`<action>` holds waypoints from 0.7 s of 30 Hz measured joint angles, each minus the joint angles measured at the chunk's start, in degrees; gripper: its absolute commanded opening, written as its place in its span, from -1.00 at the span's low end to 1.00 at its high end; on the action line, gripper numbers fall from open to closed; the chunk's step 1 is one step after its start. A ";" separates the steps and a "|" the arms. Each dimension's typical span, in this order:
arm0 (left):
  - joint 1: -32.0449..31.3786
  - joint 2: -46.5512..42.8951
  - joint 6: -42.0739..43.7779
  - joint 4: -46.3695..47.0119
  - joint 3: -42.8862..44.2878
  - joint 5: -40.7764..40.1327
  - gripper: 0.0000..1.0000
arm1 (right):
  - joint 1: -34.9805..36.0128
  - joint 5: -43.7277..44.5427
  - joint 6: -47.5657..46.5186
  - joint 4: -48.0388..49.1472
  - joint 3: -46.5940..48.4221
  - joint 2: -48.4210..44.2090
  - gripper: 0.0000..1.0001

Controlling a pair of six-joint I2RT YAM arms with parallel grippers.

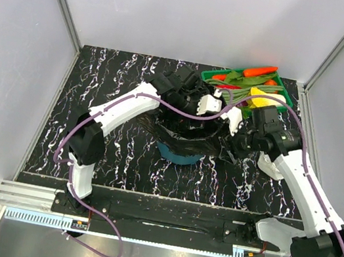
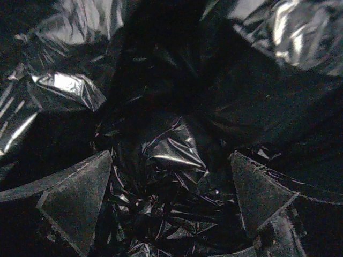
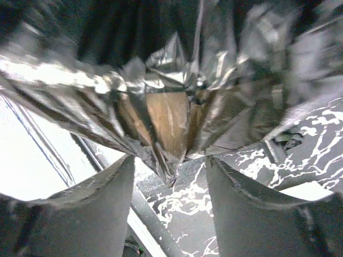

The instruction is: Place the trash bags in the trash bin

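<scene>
Left claw (image 2: 171, 155) gapes wide over the trash bags (image 2: 69, 85), I'd judge to stuff them down the trash bin (image 1: 177, 155); right claw (image 3: 170, 160) stands parted, gripping nothing.

From above, the trash bags (image 1: 187, 134) cover the trash bin (image 1: 177, 155) but for a teal strip of its near wall; its rim and inside are hidden. At the bin, my left fingers (image 2: 75, 198) run off the picture's lower edge. Beside the bin, the film in my right wrist's view is smeared with blur.
</scene>
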 measured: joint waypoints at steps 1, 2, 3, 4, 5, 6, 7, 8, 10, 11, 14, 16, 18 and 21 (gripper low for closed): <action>0.24 0.00 -0.28 0.02 -0.44 0.33 0.98 | 0.00 -0.28 -0.11 -0.02 1.22 -0.46 0.43; 0.48 0.00 -0.44 -0.02 -0.66 0.50 0.98 | 0.00 -0.44 -0.04 0.02 2.40 -0.81 0.53; 0.79 0.00 -0.68 0.04 -0.92 0.59 0.98 | 0.00 -0.72 -0.11 -0.04 3.87 -1.11 0.60; 1.18 0.00 -0.83 0.04 -1.18 0.63 0.98 | 0.00 -1.03 -0.15 -0.07 5.49 -1.33 0.61; 1.57 0.00 -0.85 0.04 -1.36 0.63 0.98 | 0.00 -1.31 -0.20 -0.09 7.10 -1.49 0.61; 1.84 0.00 -0.85 0.07 -1.53 0.59 0.98 | 0.00 -1.38 -0.31 -0.20 8.66 -1.57 0.61; 2.05 0.00 -0.83 0.15 -1.77 0.57 0.98 | 0.00 -1.40 -0.31 -0.46 10.21 -1.62 0.61; 2.36 0.00 -0.79 0.28 -2.14 0.48 0.98 | 0.00 -1.38 -0.31 -0.66 11.72 -1.66 0.61; 2.69 0.00 -0.70 0.44 -2.97 0.13 0.98 | 0.02 -1.29 -0.31 -0.98 14.03 -1.77 0.61; 2.71 0.00 -0.52 0.31 -3.39 -0.13 0.98 | 0.02 -1.14 -0.28 -1.16 15.15 -1.77 0.61; 2.64 0.44 0.24 0.28 -3.76 -0.87 0.98 | 0.00 0.24 0.13 -1.09 17.94 -1.49 0.61; 2.62 1.01 0.81 0.28 -3.76 -1.44 0.98 | -0.11 1.97 1.20 -0.90 20.37 -0.57 0.61; 2.58 1.97 1.40 0.22 -3.74 -2.21 0.98 | -0.28 4.20 2.78 -0.09 23.30 1.22 0.61; 2.54 3.87 1.97 -0.20 -3.65 -3.32 0.97 | -0.59 7.13 5.25 2.05 27.52 4.79 0.62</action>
